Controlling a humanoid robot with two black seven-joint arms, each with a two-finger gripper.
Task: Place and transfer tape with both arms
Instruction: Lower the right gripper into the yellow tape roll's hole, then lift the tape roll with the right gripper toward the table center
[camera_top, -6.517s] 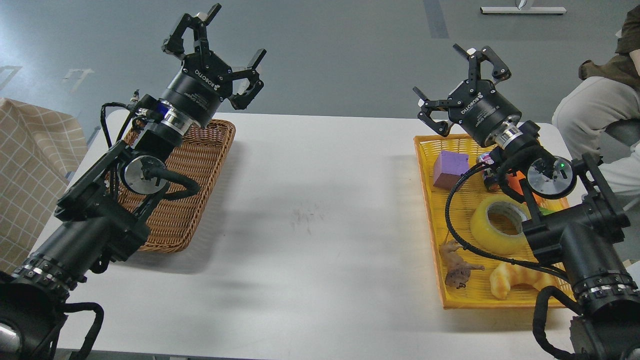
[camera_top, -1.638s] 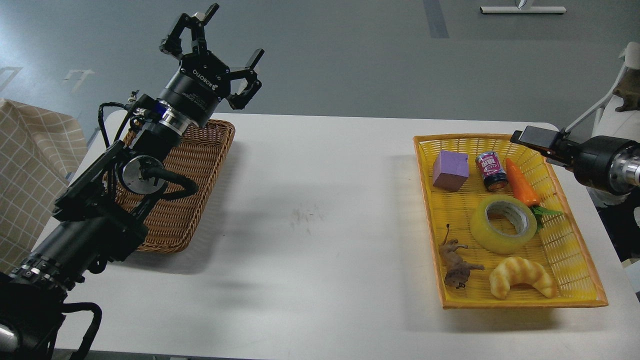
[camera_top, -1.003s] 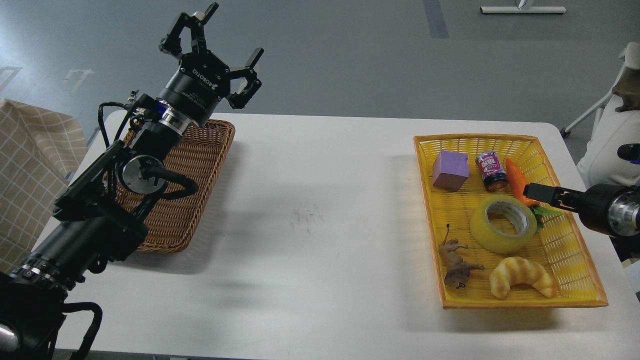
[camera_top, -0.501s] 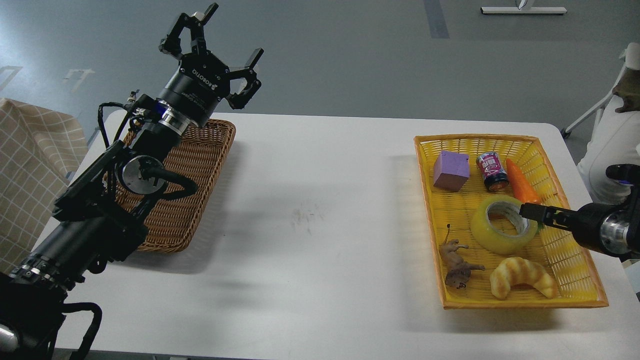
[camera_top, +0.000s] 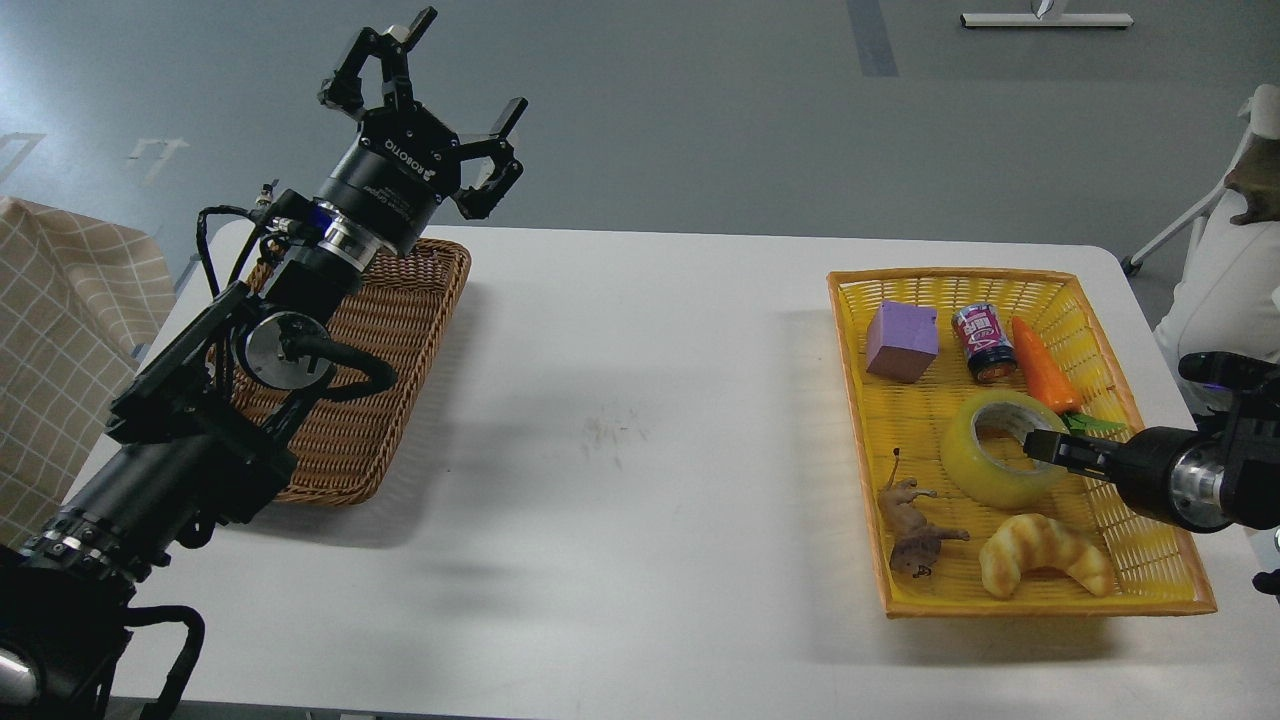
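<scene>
The tape (camera_top: 975, 478), a wide translucent yellow roll with a grey-white core, lies flat in the yellow basket (camera_top: 852, 400) at the right of the table. My right gripper (camera_top: 1045, 447) comes in low from the right edge. Its dark tip lies over the roll's right rim, at the edge of the core hole. It is seen edge-on, so its fingers cannot be told apart. My left gripper (camera_top: 430, 100) is open and empty, held high above the far end of the brown wicker basket (camera_top: 400, 330) at the left.
The yellow basket also holds a purple block (camera_top: 902, 340), a small can (camera_top: 983, 343), a toy carrot (camera_top: 1040, 372), a brown toy animal (camera_top: 915, 530) and a croissant toy (camera_top: 1045, 555). A checked cloth (camera_top: 60, 330) lies left of the table. A person (camera_top: 1215, 300) sits at the right edge.
My right gripper has come down and toward me, from over the carrot to the right rim of the tape. The left arm and the tape have not moved.
</scene>
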